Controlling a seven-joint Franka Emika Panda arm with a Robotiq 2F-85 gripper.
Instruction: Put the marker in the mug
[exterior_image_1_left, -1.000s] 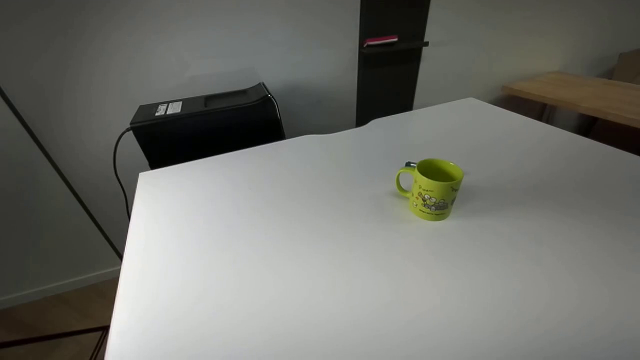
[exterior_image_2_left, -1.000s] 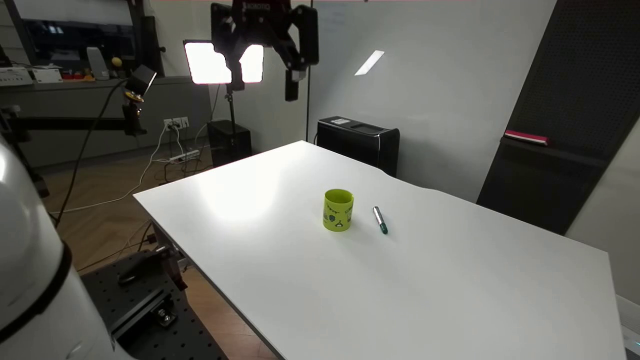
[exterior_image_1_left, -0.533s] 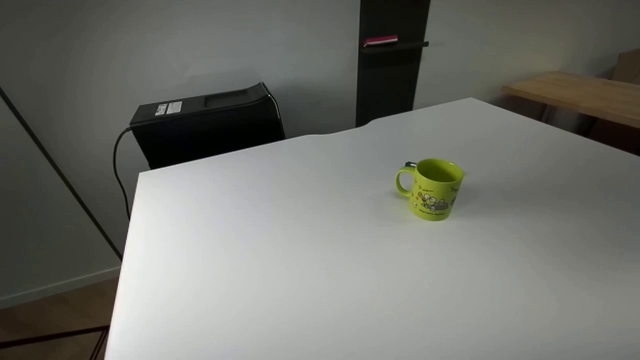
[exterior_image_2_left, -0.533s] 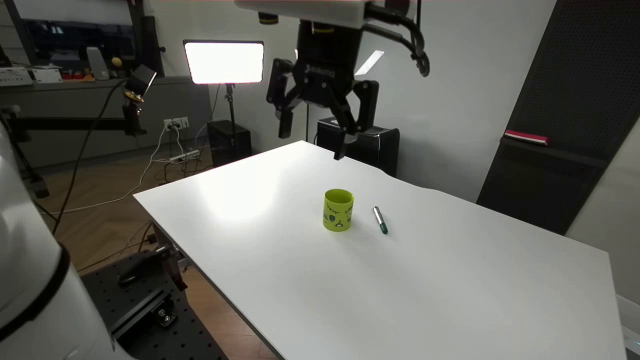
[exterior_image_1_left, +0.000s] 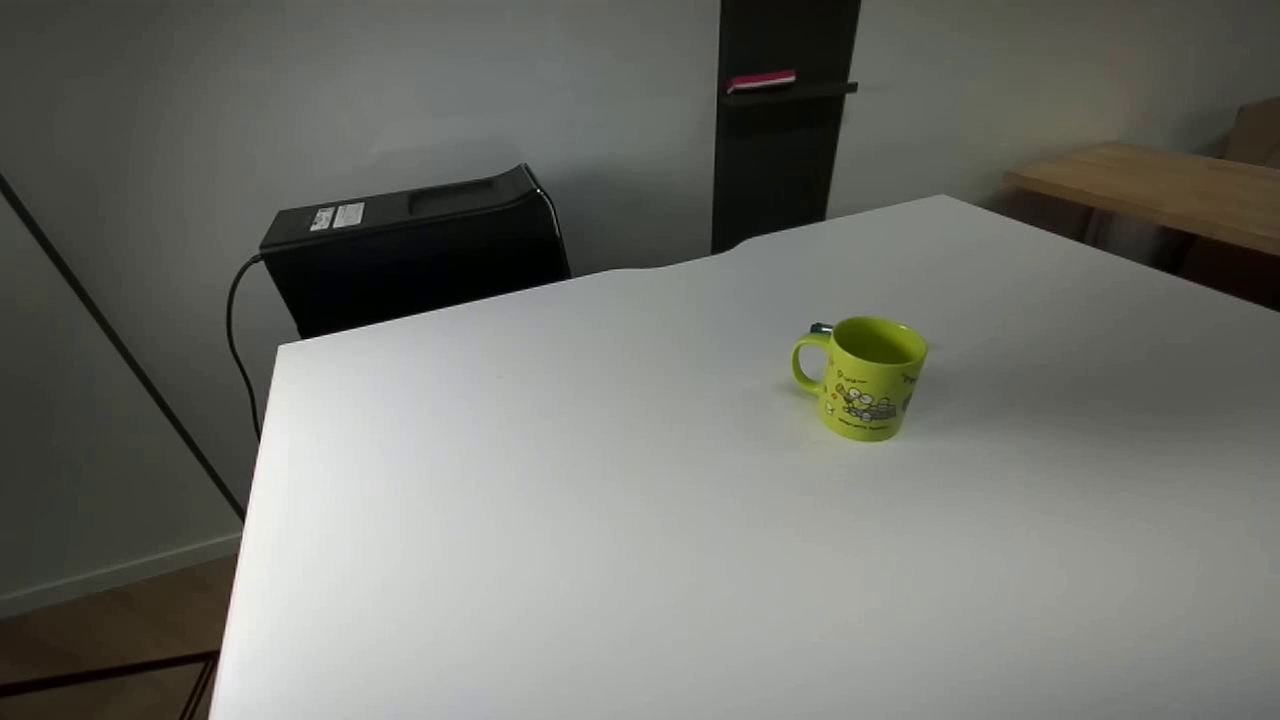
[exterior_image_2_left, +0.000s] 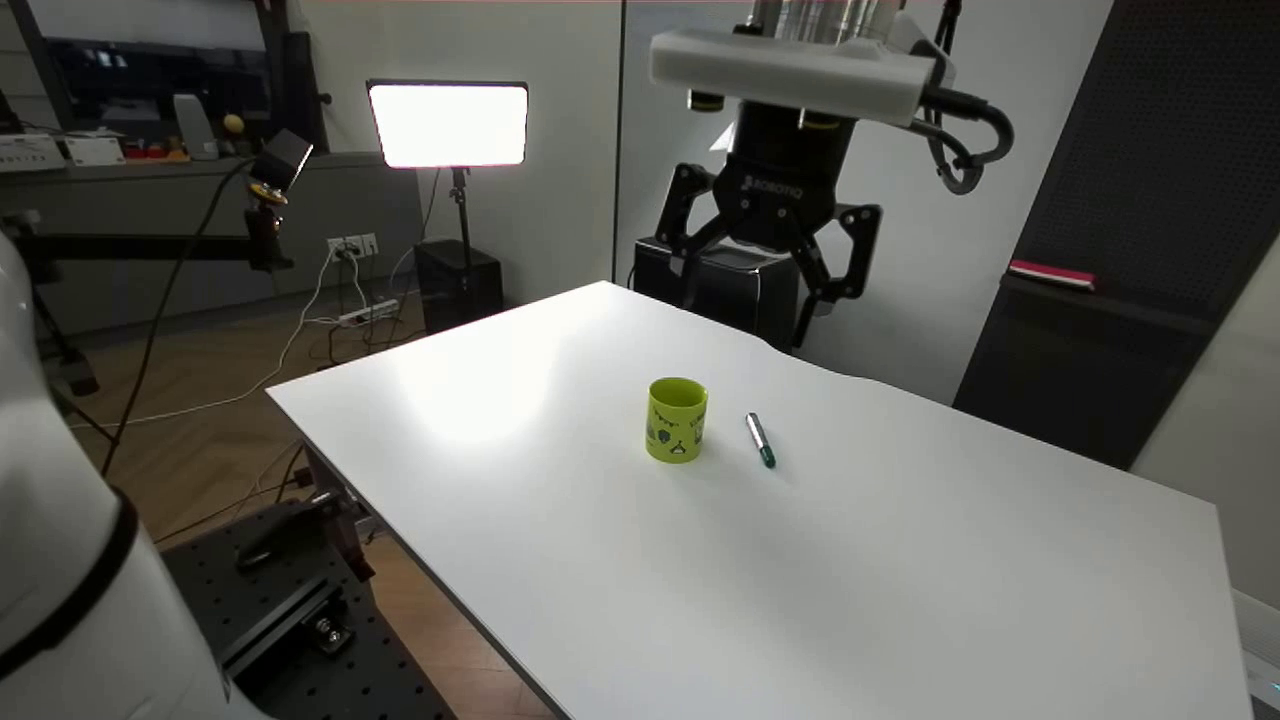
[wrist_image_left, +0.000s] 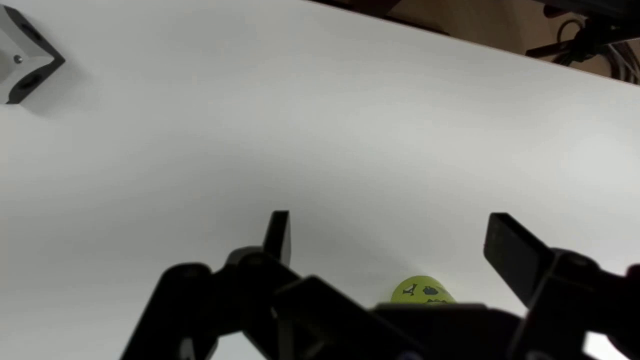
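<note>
There's the marker (exterior_image_2_left: 760, 440), lying flat on the table (exterior_image_2_left: 950, 580), near the mug (exterior_image_2_left: 677, 420) but apart from it, so the job is all to do. Silver barrel, dark green end; in an exterior view that green end points toward the viewer, the silver end back toward the wall (exterior_image_2_left: 940, 280). In an exterior view the upright mug hides all but one tip of the marker (exterior_image_1_left: 821, 328).

And up above, well clear of both, hangs the gripper (exterior_image_2_left: 744, 325), jaws spread wide, nothing between them. Just one arm (exterior_image_2_left: 50, 500), so no contest over which is nearer. Which way to the marker? Down, for sure, and in an exterior view it lies below the jaws; how far off in depth, I can't tell. Wrist view: the mug (wrist_image_left: 420, 291) peeks out low down, partly behind the gripper, and no marker in sight. My guess, it's under the gripper's body.

Now the long axis, and this is what counts: it looks slantwise to the line between the fingers (wrist_image_left: 520, 255). I'd call for a twist, then the drop, so they close across the barrel. Mind the mug side, though; a wide-spread finger could knock it.
</note>
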